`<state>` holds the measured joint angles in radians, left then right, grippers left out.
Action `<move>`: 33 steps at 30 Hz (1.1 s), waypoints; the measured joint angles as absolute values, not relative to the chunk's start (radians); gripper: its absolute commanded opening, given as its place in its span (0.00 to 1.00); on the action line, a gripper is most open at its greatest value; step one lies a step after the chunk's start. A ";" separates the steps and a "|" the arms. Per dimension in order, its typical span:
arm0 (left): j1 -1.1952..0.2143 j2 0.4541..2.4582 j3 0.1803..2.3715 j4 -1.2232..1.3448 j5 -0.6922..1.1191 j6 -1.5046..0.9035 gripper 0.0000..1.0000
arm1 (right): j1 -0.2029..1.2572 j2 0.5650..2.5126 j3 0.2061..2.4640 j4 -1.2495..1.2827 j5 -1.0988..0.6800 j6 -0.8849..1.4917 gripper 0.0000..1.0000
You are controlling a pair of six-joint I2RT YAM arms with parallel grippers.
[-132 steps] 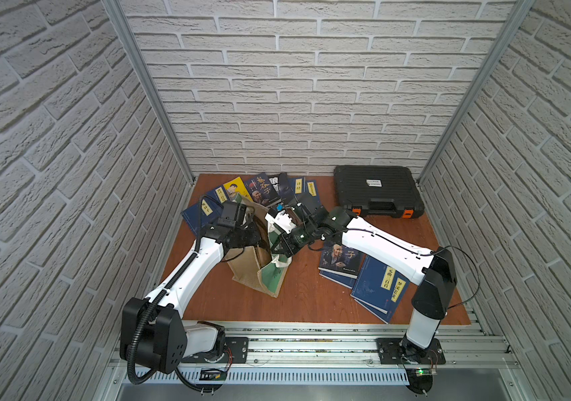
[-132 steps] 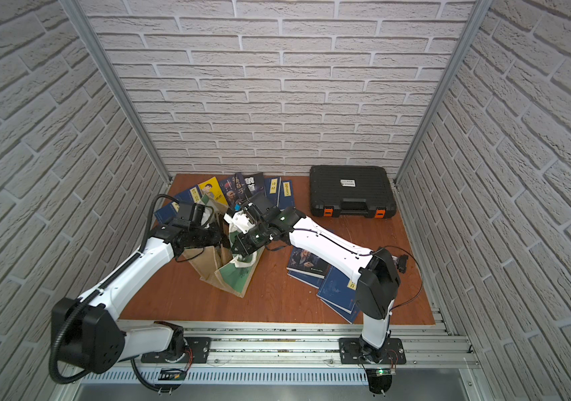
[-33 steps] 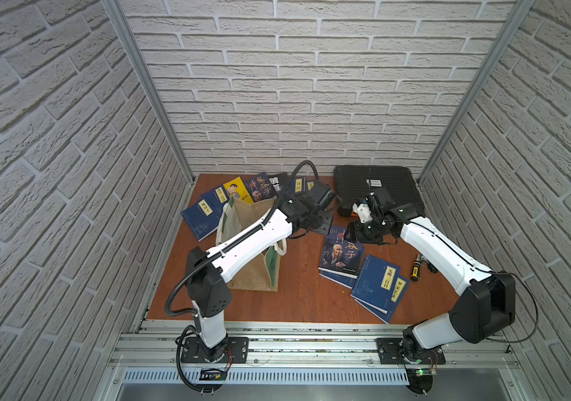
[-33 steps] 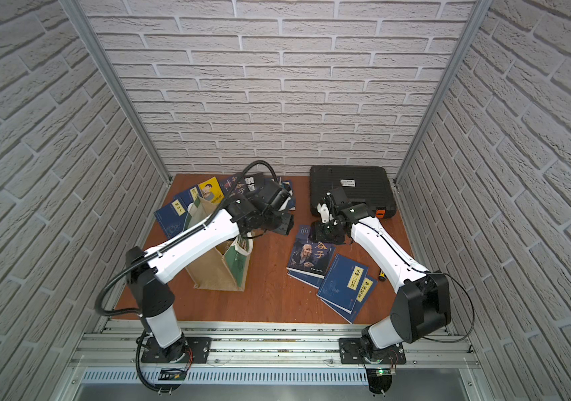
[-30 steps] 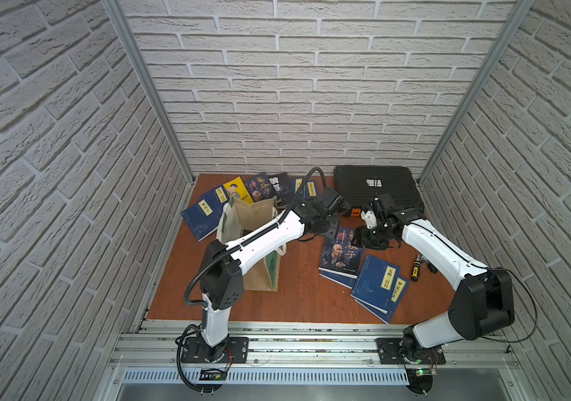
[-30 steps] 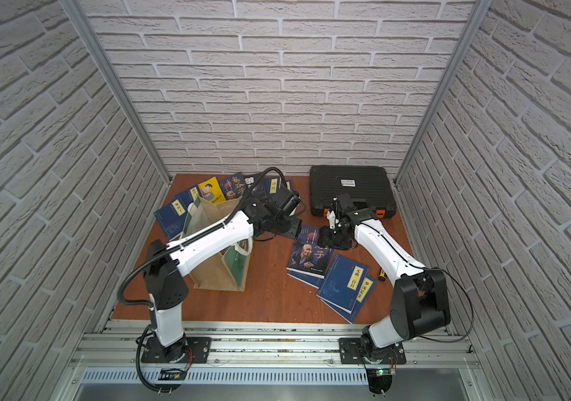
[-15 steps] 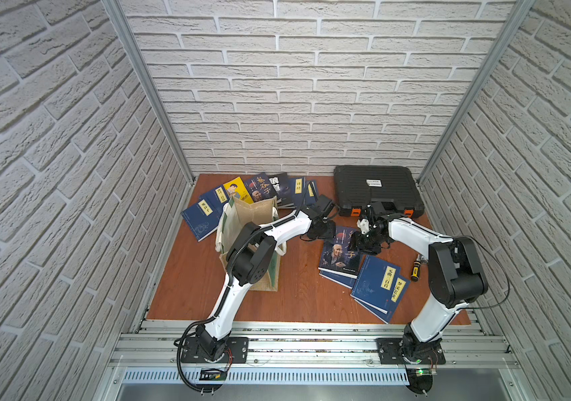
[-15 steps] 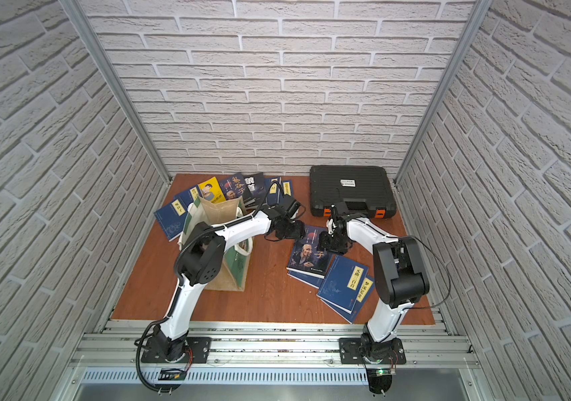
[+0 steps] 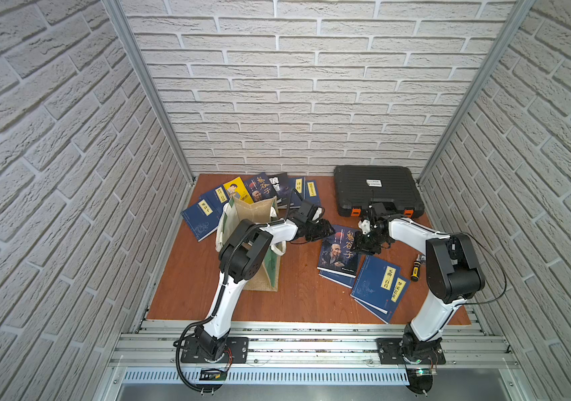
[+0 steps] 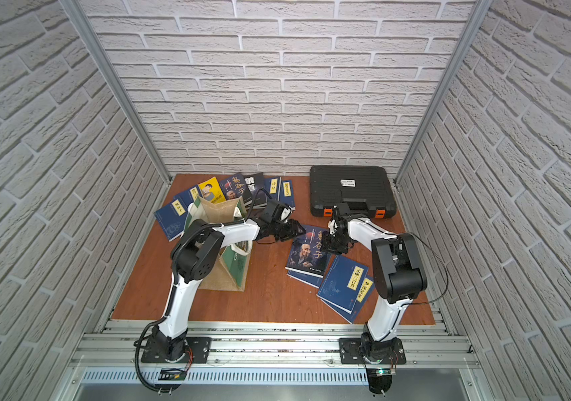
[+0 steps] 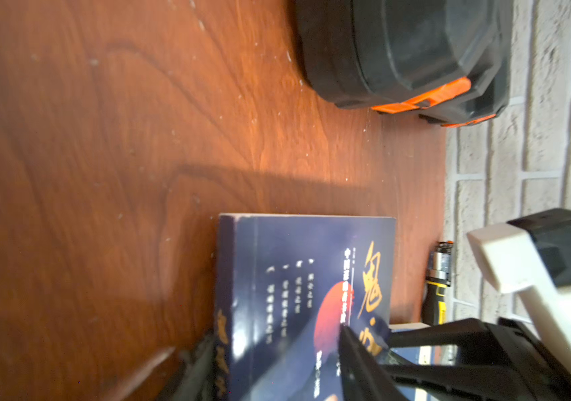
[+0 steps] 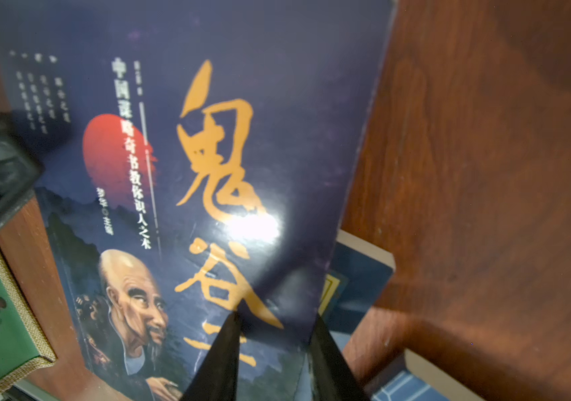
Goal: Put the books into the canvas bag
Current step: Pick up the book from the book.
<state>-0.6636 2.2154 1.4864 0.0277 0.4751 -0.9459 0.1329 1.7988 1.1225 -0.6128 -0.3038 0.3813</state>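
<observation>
Where gold-lettered book (image 12: 207, 156) lies, right pincer (image 12: 275, 323) straddles its edge.

Bright, even light from above in both top views, everything crisp right into the corners. Only faint, soft shadows lie on the table (image 9: 298, 298). The wrist views run dim and orange. The left one is smeared with blur, and in the right one white glare flares on the dark gold-lettered book (image 12: 207, 156).

In the left wrist view the gold-lettered book (image 11: 305, 295) is blurred and cut off by the frame. In both top views the left arm (image 9: 242, 257) hides much of the canvas bag (image 9: 254, 211); a yellow-and-black screwdriver is clear in the left one.
</observation>
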 measured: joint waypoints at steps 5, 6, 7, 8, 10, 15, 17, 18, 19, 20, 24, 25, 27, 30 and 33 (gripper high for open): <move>-0.660 2.186 1.433 0.047 0.505 -0.971 0.24 | 0.130 1.798 1.119 -0.605 -0.314 0.385 0.29; -0.660 2.172 1.425 0.050 0.507 -0.974 0.19 | 0.130 1.798 1.119 -0.605 -0.314 0.385 0.29; -0.660 2.161 1.422 0.052 0.511 -0.974 0.15 | 0.130 1.798 1.119 -0.604 -0.315 0.385 0.29; -0.661 2.146 1.422 0.052 0.519 -0.977 0.10 | 0.129 1.798 1.119 -0.603 -0.316 0.386 0.29; -0.665 2.117 1.422 0.051 0.523 -0.971 0.02 | 0.129 1.797 1.117 -0.597 -0.326 0.386 0.30; -0.680 2.061 1.435 -0.021 0.495 -0.914 0.00 | 0.134 1.776 1.111 -0.599 -0.342 0.386 0.37; -0.686 2.042 1.457 -0.074 0.487 -0.882 0.00 | 0.139 1.750 1.110 -0.616 -0.342 0.386 0.39; -0.690 2.027 1.471 -0.107 0.483 -0.866 0.00 | 0.142 1.729 1.111 -0.625 -0.342 0.386 0.40; -0.695 2.013 1.481 -0.134 0.477 -0.850 0.00 | 0.145 1.710 1.111 -0.635 -0.342 0.386 0.41; -0.699 1.990 1.494 -0.169 0.466 -0.828 0.00 | 0.148 1.679 1.113 -0.648 -0.342 0.385 0.43; -0.712 1.870 1.539 -0.304 0.403 -0.739 0.00 | 0.154 1.540 1.148 -0.707 -0.346 0.388 0.46; -0.713 1.839 1.546 -0.327 0.387 -0.723 0.00 | 0.155 1.507 1.164 -0.717 -0.348 0.390 0.47; -0.712 1.750 1.554 -0.377 0.339 -0.680 0.00 | 0.160 1.443 1.202 -0.738 -0.351 0.393 0.48; -0.709 1.612 1.559 -0.436 0.256 -0.617 0.00 | 0.184 1.368 1.254 -0.757 -0.360 0.410 0.49; -0.708 1.467 1.559 -0.488 0.160 -0.560 0.00 | 0.229 1.331 1.306 -0.777 -0.361 0.430 0.50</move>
<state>-0.7078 1.4673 1.5593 -0.4877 0.1600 -0.5598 0.2295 1.3312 1.3064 -0.7773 -0.3611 0.4305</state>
